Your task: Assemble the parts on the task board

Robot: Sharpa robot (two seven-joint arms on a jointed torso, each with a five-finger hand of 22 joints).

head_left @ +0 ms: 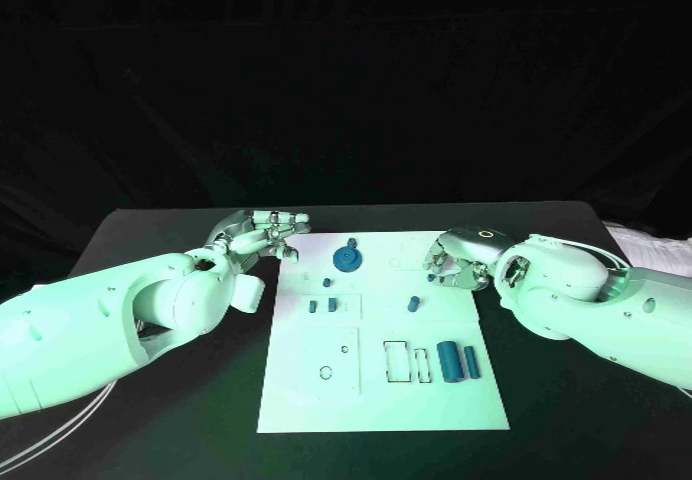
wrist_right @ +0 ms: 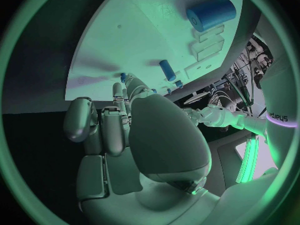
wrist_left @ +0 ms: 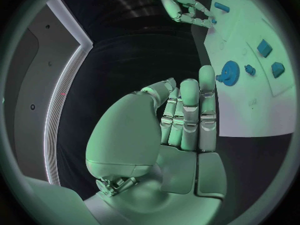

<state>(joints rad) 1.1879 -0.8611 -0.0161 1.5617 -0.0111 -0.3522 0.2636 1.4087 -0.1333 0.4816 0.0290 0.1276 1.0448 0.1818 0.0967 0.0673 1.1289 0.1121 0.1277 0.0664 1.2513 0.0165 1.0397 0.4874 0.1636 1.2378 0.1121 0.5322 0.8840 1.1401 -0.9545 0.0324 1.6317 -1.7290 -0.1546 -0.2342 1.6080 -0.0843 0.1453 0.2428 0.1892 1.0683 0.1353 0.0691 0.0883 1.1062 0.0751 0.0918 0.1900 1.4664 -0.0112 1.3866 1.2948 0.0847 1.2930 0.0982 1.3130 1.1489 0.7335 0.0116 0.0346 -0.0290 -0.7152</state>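
I see the left hand [head_left: 264, 236] at the task board's [head_left: 384, 400] far left corner, fingers extended together, empty. The right hand [head_left: 451, 262], at its right edge, appears curled on nothing, though its fingertips are hidden. A blue gear [head_left: 348, 259] stands between them.

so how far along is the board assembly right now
Early, judging by the layout. The blue gear already sits on the task board. Nothing is in hand: the left hand and right hand hold no part at the board's far corners. Left: two blue cylinders lie beside unfilled rectangular slots, small blue pieces elsewhere.
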